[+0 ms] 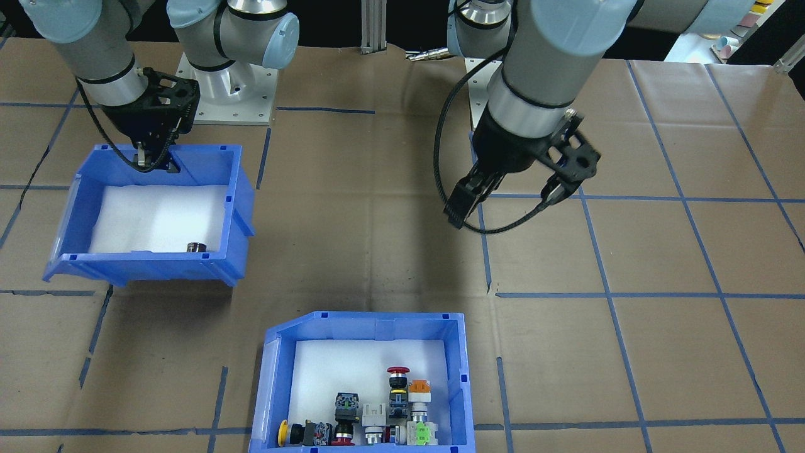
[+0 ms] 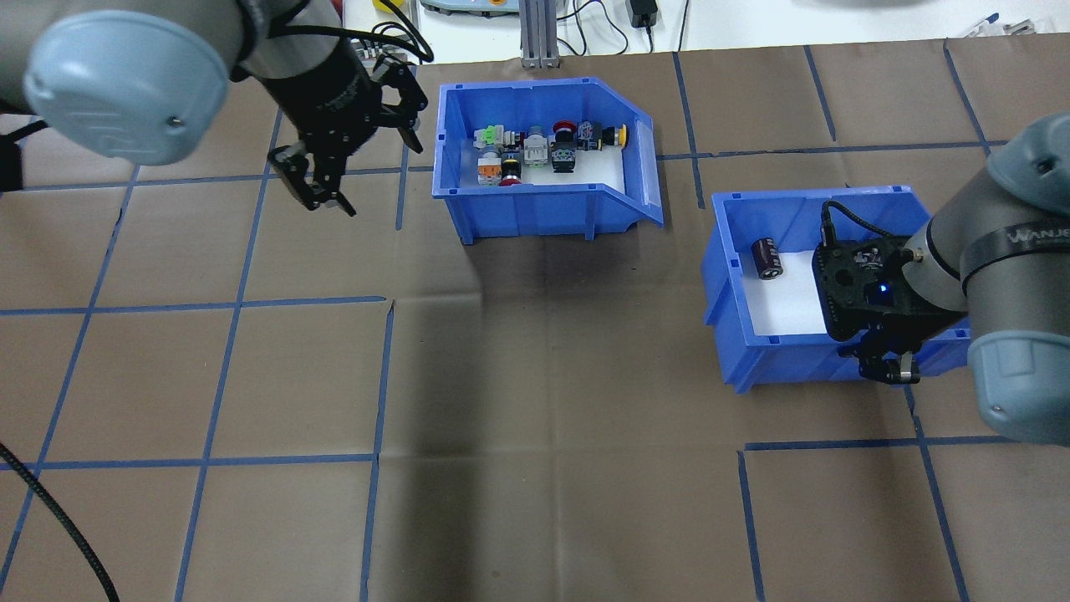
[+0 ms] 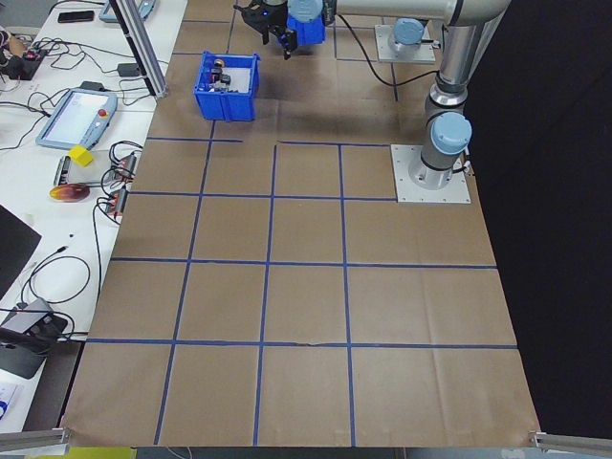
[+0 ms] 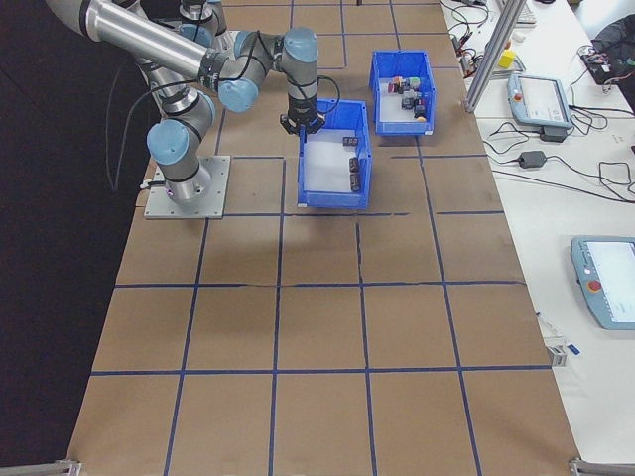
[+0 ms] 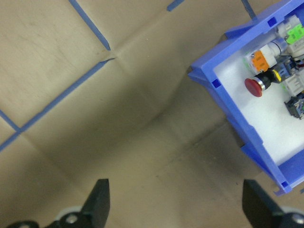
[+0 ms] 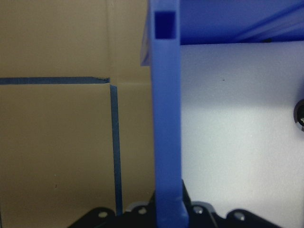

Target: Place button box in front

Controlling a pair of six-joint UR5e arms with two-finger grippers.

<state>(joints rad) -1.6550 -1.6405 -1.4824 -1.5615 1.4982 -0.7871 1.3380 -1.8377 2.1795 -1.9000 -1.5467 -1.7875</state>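
Note:
The button box [image 2: 535, 213] is a blue bin with a white floor, and its push-buttons [image 2: 547, 146] lie along one wall. It stands at the table's far middle, low and central in the front-facing view [image 1: 270, 384]. My left gripper [image 2: 359, 167] hovers open and empty beside it, over bare paper [image 1: 506, 204]. In the left wrist view the button box [image 5: 223, 95] lies to the right, beyond the open left gripper [image 5: 175, 199]. My right gripper [image 2: 886, 368] is shut on the near wall [image 6: 166, 118] of the other blue bin [image 2: 723, 276].
The other bin holds dark cylinders [image 2: 766, 257] on its white floor. Brown paper with blue tape lines [image 2: 384, 376] covers the table. An aluminium post [image 2: 531, 33], cables and control pendants [image 4: 541, 99] lie past the far edge. Both arm bases [image 1: 233, 94] stand at the robot's side.

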